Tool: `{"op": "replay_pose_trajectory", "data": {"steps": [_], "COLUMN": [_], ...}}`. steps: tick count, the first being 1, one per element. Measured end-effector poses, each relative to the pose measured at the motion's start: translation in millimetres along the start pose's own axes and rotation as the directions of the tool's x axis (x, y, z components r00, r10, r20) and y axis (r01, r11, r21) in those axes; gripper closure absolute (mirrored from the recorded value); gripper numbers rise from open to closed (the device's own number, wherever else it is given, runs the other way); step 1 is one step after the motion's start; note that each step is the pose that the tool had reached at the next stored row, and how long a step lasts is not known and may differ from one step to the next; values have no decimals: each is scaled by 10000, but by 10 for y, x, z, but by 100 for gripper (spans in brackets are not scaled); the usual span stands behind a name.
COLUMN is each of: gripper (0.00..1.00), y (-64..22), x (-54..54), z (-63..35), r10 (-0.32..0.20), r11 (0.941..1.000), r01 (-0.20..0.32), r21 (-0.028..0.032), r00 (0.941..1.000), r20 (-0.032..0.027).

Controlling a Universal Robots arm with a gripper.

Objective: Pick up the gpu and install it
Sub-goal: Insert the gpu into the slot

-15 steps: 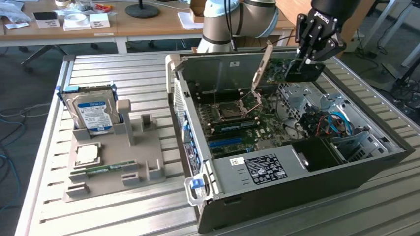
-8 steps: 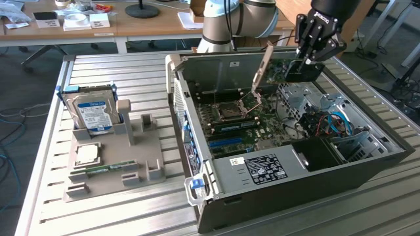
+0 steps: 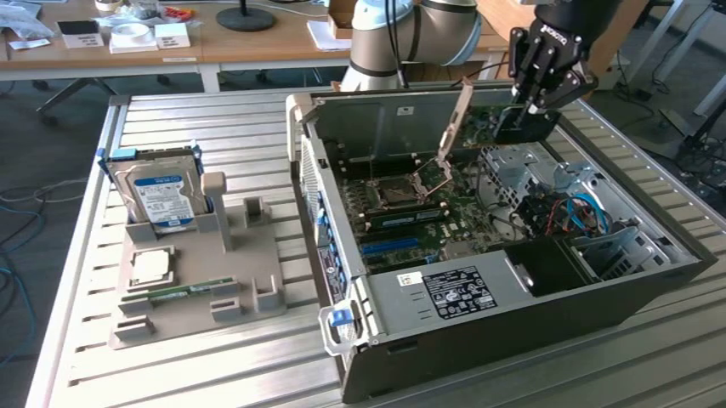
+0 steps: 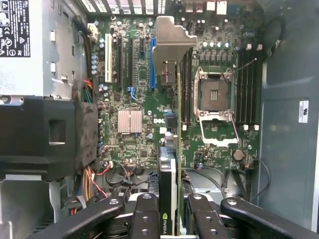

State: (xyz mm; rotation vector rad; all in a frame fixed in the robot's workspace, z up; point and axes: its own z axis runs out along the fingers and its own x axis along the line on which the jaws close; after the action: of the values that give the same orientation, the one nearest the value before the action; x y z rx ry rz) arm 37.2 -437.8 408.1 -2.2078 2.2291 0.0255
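In the exterior view, at nine o'clock of the open computer case point(image 3: 454, 340), a grey holder point(image 3: 255, 255) carries a hard drive point(image 3: 159, 194) and a memory stick point(image 3: 179, 293). Inside the case lie the motherboard point(image 3: 431, 223) and its CPU socket point(image 3: 399, 194). At one o'clock, above them, the gripper point(image 3: 533, 106) has its fingers partly closed, clamping the gpu point(image 3: 524, 127): green board, black cooler, tilted silver bracket.

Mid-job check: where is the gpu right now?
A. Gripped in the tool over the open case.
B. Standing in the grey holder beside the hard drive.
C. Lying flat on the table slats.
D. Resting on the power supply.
A: the tool grips the gpu by its black cooler end, and the card hangs above the motherboard.
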Motion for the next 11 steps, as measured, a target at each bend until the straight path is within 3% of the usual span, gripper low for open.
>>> {"op": "replay_pose_trajectory", "data": {"steps": [6,11], "gripper": [73,73], "y": [87,109], "x": [-7,-9], "z": [20,23], "r10": [8,10], "r11": [10000,10000], "r01": [-8,-10], "r21": [1,1], "r00": [10000,10000], "r20": [-8,-8]}}
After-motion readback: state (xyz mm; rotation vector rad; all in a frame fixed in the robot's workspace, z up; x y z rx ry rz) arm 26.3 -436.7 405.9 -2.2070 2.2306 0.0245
